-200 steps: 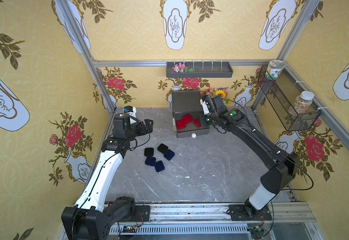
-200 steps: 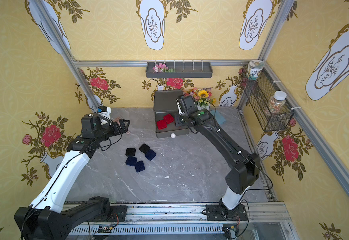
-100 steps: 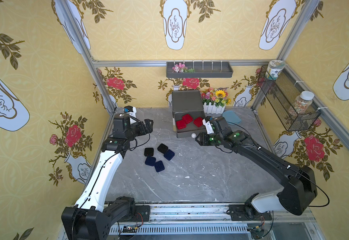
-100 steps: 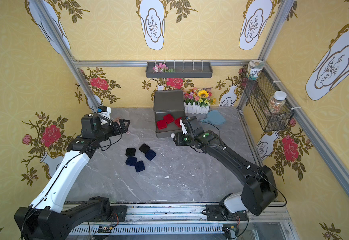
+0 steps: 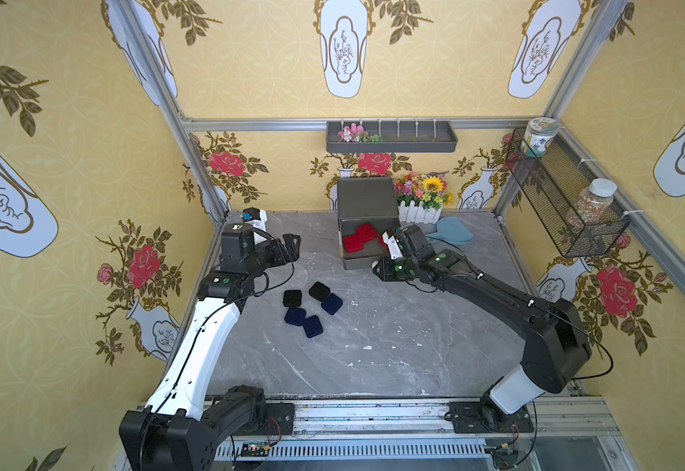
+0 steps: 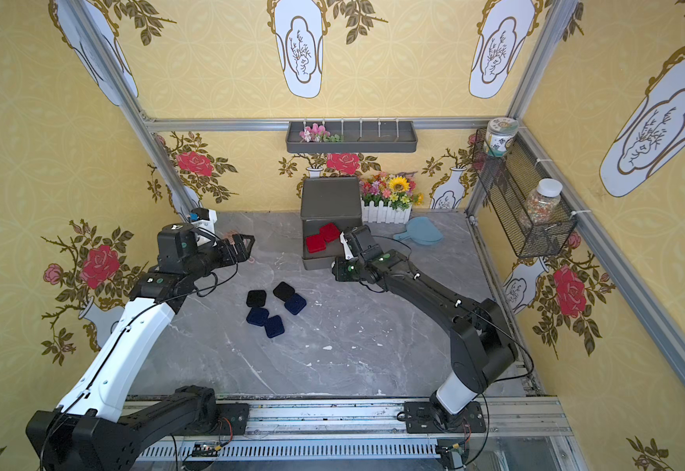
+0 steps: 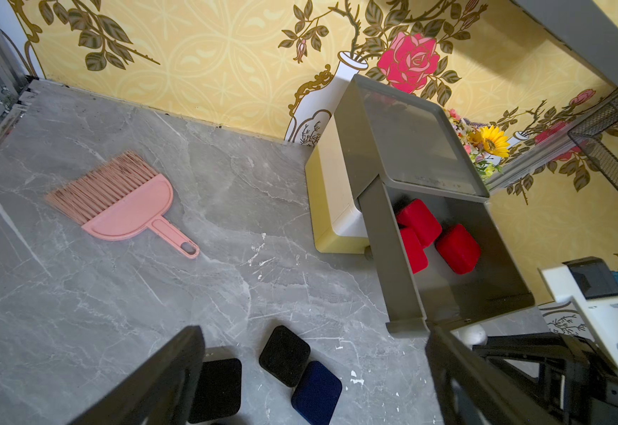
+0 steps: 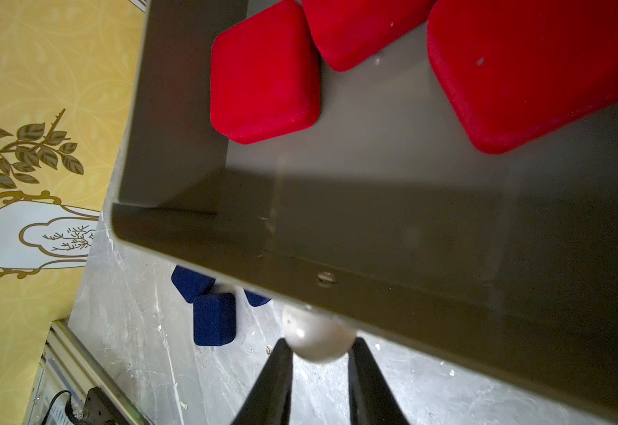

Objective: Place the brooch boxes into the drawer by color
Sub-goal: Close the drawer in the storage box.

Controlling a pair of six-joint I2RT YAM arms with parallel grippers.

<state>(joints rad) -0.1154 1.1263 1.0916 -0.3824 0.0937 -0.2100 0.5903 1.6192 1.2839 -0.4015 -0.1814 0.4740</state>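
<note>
- Right arm: a second ago it reached over the open top drawer (image 5: 357, 263) of the chest (image 5: 367, 195). It has since drawn back to the drawer front.
- Right gripper (image 8: 320, 342): it has narrowed. In the right wrist view its two fingertips (image 8: 281, 349) sit on either side of the round knob (image 8: 318, 329) and appear to touch it. Read this as a light grip on the knob.
- Red boxes (image 7: 458, 248): all three lie inside the grey top drawer, two overlapping and the third just beside them. The red group is judged complete.
- Meaning for the task: the grip on the knob suggests that the drawer is about to be pushed shut. A lower drawer must then be opened for the next colour.
- Black boxes (image 5: 292, 298): two lie on the table (image 5: 394, 359), unmoved, near the middle.
- Blue boxes (image 5: 312, 326): three lie in the same cluster, one touching a black box. None has been sorted yet.
- Left gripper (image 5: 294, 246): unchanged. It hangs above the table, well apart from the cluster, with jaws spread wide and nothing between them.
- Caution: a round knob can slip from a shallow pinch, so keep the push in line with the drawer's travel.
</note>
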